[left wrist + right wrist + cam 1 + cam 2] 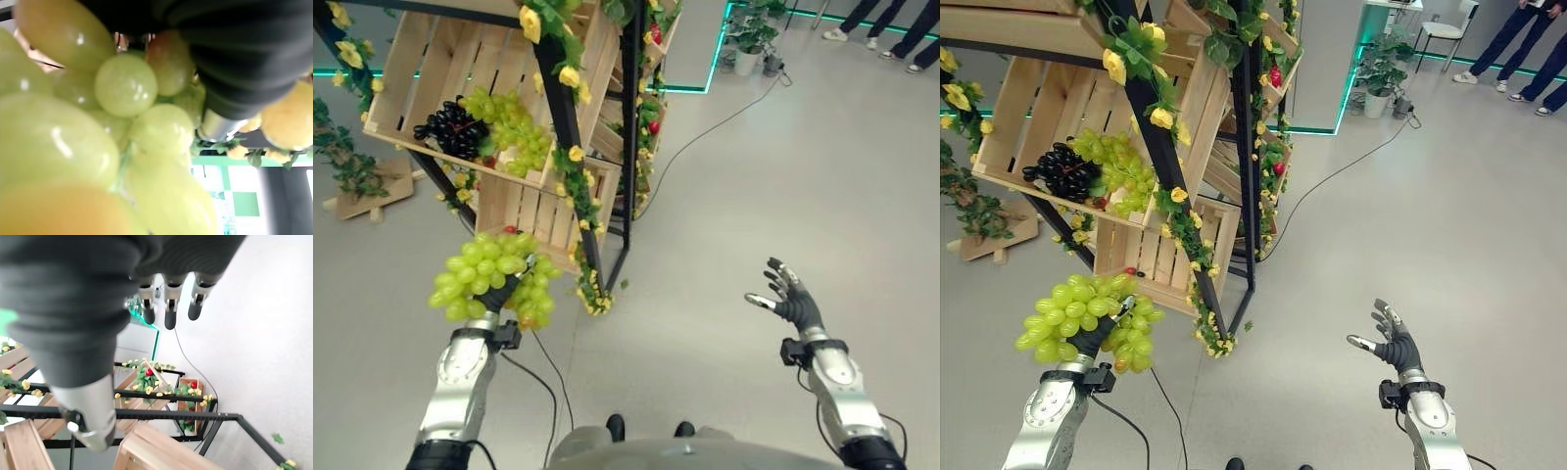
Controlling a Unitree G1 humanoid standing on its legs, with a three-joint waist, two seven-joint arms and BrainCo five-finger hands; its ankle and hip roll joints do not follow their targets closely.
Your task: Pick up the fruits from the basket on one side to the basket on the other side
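Green grape bunch (494, 279) clamped in left hand (499, 294) below wooden crate (460, 88); right hand (791, 294) splayed, idle. Could shed grapes if swung fast.

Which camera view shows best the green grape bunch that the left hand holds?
The left eye view: the whole green grape bunch shows there, with the left hand gripping it from below. The right eye view shows it almost as well. The left wrist view shows a few grapes from very close.
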